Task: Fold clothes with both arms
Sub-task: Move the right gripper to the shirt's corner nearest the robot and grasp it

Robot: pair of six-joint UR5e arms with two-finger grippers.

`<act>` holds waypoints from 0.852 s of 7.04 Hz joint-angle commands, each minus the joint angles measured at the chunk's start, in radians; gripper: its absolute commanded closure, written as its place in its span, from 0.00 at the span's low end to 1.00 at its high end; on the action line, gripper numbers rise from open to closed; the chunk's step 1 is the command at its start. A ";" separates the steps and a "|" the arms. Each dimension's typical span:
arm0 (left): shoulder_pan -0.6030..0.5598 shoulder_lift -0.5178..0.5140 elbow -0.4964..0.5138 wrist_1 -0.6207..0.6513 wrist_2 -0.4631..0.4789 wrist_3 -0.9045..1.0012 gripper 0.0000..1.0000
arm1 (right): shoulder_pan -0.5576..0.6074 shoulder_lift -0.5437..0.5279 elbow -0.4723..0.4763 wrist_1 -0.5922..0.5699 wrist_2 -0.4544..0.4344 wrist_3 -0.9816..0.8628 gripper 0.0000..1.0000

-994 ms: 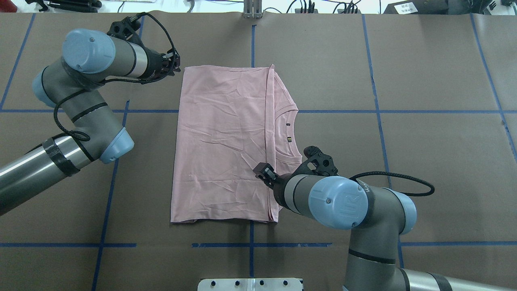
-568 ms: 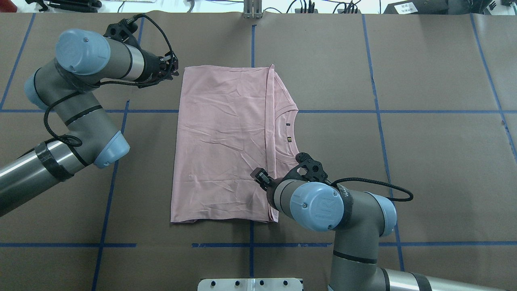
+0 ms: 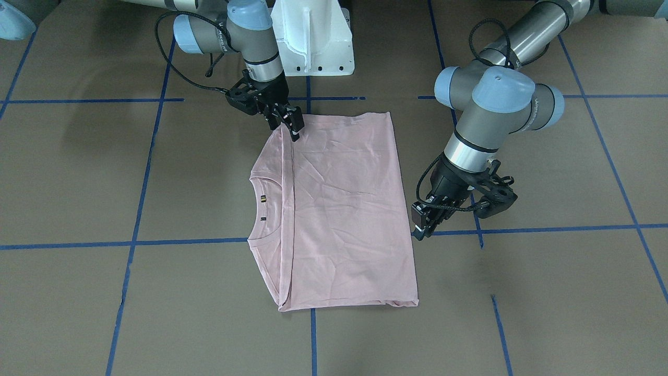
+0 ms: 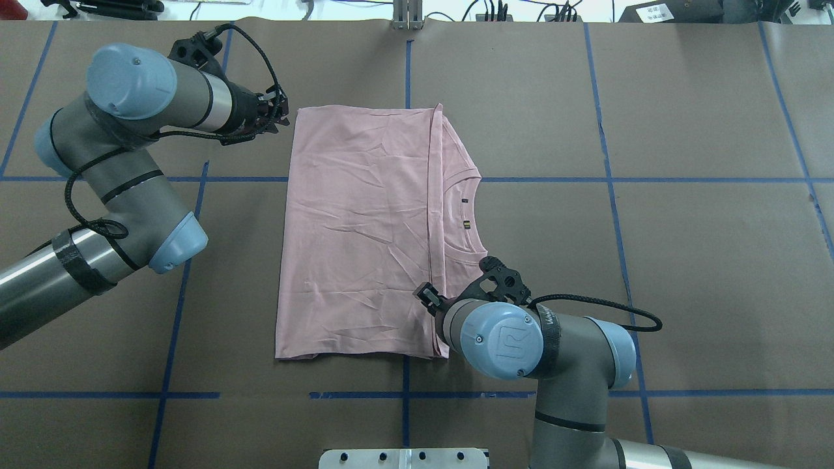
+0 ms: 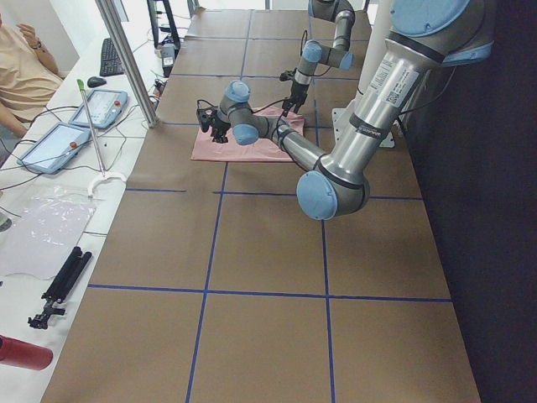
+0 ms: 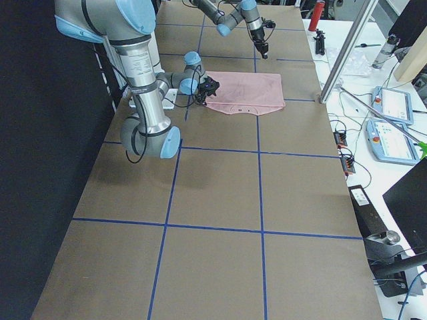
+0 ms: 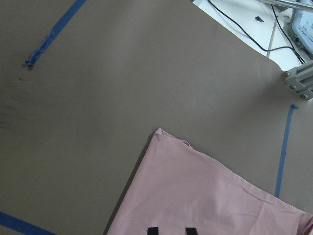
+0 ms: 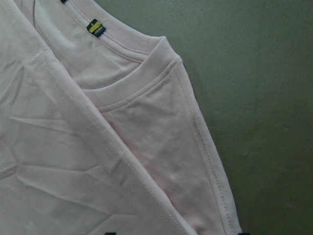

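Note:
The pale pink T-shirt (image 4: 358, 228) lies folded flat on the brown table, print hidden, with its ribbed collar (image 4: 472, 215) sticking out on the right past a long fold edge. My left gripper (image 4: 277, 117) hovers just off the shirt's far-left corner; in the left wrist view its fingertips (image 7: 152, 230) stand slightly apart, with nothing between them, above the shirt corner (image 7: 205, 196). My right gripper (image 4: 427, 294) is open over the fold edge near the shirt's near-right part. The right wrist view shows the collar (image 8: 146, 83) and fold seam close below. In the front view the left gripper (image 3: 420, 227) is beside the shirt (image 3: 344, 209), and the right gripper (image 3: 292, 128) is on its edge.
The white pedestal base (image 3: 313, 36) stands at the table's near edge between the arms. Blue tape lines (image 4: 606, 179) grid the brown table cover. An aluminium post (image 5: 126, 59), control tablets (image 5: 59, 143) and a seated operator (image 5: 21, 67) are beyond the far edge.
My right arm has swung its elbow leftward and its gripper has come down toward the fold. My left gripper has drifted slightly toward the near edge.

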 commanded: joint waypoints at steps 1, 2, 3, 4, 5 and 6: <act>0.000 0.001 -0.002 0.000 0.000 0.000 0.68 | -0.007 -0.002 -0.001 -0.012 0.000 0.001 0.23; 0.000 0.000 -0.002 0.000 0.000 0.000 0.68 | -0.009 -0.001 -0.001 -0.029 0.000 0.001 0.43; 0.000 0.000 -0.002 0.000 0.000 0.000 0.68 | -0.010 -0.002 0.001 -0.031 0.000 0.001 0.61; 0.000 0.000 -0.003 0.000 0.000 0.000 0.68 | -0.012 -0.002 -0.001 -0.032 0.000 0.001 0.91; 0.000 0.000 -0.003 0.000 0.000 0.000 0.68 | -0.012 -0.001 0.001 -0.032 0.000 -0.001 1.00; 0.000 0.000 -0.003 0.002 0.000 0.000 0.68 | -0.012 0.001 0.002 -0.031 0.002 -0.001 1.00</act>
